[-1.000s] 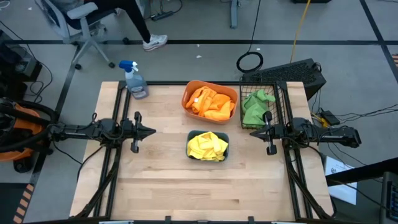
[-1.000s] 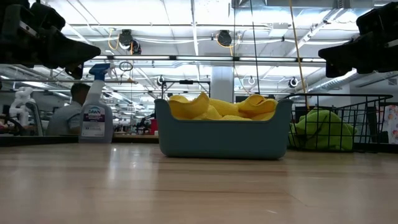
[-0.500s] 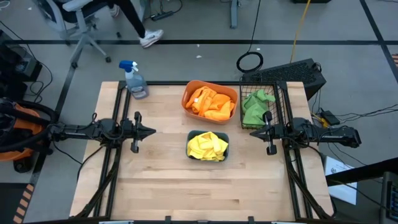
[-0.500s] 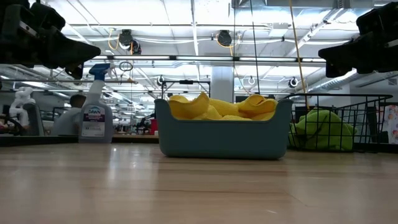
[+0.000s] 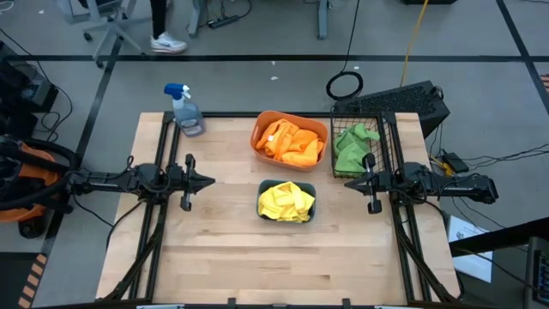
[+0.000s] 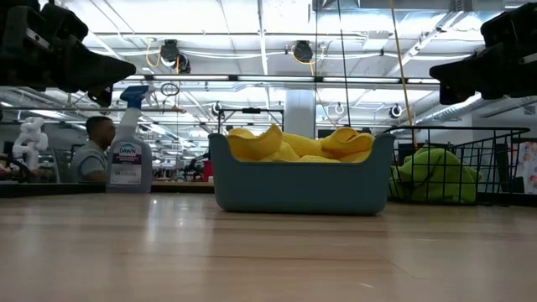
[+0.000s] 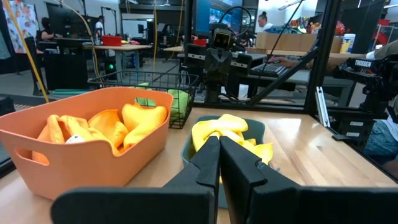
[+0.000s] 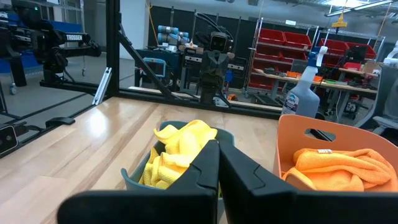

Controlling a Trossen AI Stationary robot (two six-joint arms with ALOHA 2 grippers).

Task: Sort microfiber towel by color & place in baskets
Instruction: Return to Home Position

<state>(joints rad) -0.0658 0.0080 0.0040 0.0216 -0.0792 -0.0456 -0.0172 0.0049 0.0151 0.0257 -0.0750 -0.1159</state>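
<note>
Orange towels [image 5: 290, 142] lie in the orange tub [image 5: 260, 129] at the table's far middle. Yellow towels [image 5: 286, 202] fill the teal tray [image 5: 311, 190] just nearer. Green towels [image 5: 352, 146] sit in the black wire basket [image 5: 390, 137] at the far right. My left gripper [image 5: 211, 181] hovers shut above the table left of the tray, pointing right. My right gripper [image 5: 347, 183] hovers shut right of the tray, pointing left. Both hold nothing.
A clear spray bottle with a blue nozzle [image 5: 185, 110] stands at the table's far left corner. A person [image 6: 91, 151] shows in the room behind the table. Bare wood [image 5: 274, 257] stretches across the near half of the table.
Both arms kept still and the towels did not move. Only a person beyond the table's far edge shifted about on a chair.
</note>
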